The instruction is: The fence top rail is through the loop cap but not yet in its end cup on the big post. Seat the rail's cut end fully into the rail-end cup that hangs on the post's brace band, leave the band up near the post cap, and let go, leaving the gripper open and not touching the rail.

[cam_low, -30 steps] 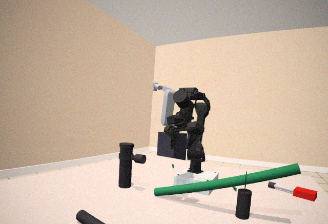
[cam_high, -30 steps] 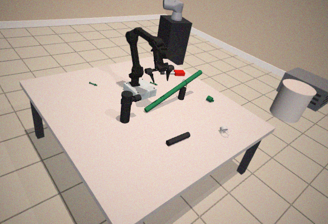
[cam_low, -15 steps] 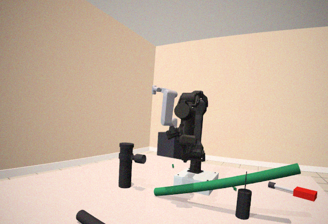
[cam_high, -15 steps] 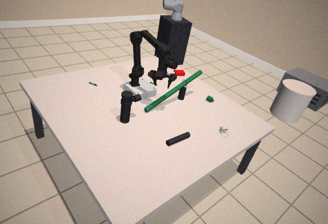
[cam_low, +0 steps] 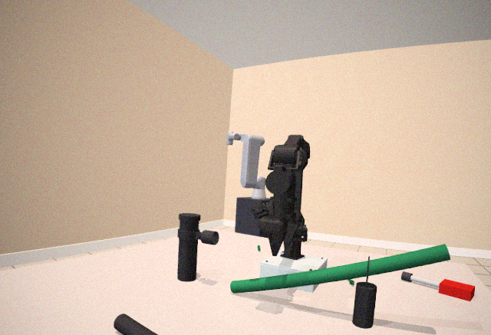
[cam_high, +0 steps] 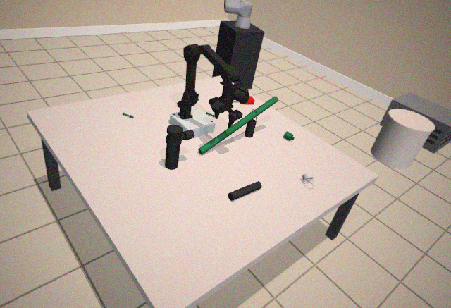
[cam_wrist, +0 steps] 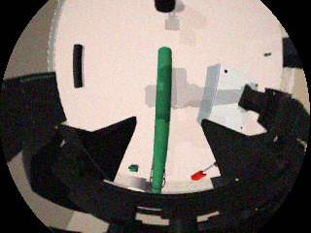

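The green rail point(cam_high: 237, 125) point(cam_low: 337, 270) point(cam_wrist: 159, 116) slopes across the table and runs through the thin loop cap on the short black post point(cam_high: 249, 128) point(cam_low: 364, 303). Its low cut end stops short of the rail-end cup point(cam_high: 187, 134) point(cam_low: 209, 237), which hangs high on the big black post point(cam_high: 173, 151) point(cam_low: 187, 252), just under the post cap. My gripper point(cam_high: 225, 114) point(cam_low: 283, 248) point(cam_wrist: 169, 120) is open and empty. It hangs above the rail's middle with a finger on either side, not touching it.
The arm's white base block point(cam_high: 198, 124) point(cam_low: 273, 267) point(cam_wrist: 224, 93) stands just behind the rail. On the table lie a red-handled tool point(cam_high: 249, 101) point(cam_low: 456, 288), a loose black cylinder point(cam_high: 244, 190) point(cam_wrist: 78, 65), a small green fitting point(cam_high: 288, 135), a white clip point(cam_high: 306, 178) and a green screw point(cam_high: 127, 115).
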`<state>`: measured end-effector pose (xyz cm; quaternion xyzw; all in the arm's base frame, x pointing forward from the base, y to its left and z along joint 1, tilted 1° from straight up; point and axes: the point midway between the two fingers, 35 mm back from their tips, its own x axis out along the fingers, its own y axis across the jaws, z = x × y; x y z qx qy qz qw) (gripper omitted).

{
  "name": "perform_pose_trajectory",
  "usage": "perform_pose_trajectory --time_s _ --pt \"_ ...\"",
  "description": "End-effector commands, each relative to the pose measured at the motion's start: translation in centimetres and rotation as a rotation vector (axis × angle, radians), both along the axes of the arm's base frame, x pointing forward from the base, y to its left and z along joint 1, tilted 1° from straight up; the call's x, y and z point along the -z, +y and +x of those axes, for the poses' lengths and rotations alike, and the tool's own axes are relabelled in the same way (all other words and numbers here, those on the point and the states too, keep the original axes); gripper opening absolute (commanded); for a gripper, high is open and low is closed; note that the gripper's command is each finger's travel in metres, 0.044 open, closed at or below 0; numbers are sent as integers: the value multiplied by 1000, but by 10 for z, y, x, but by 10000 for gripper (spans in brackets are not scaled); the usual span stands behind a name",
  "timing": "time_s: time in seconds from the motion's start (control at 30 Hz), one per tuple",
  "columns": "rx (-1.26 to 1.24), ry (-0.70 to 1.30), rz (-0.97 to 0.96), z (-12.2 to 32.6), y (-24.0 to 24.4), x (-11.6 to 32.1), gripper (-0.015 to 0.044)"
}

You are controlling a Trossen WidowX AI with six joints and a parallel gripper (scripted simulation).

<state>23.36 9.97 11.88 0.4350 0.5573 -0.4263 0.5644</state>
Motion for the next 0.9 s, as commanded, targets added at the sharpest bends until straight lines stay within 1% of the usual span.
perform_pose_trajectory --time_s 0.0,0.17,0.87 --pt "18 3 1 1 1 6 440" --pt "18 3 1 1 1 35 440" --pt "19 3 0 2 2 60 440"
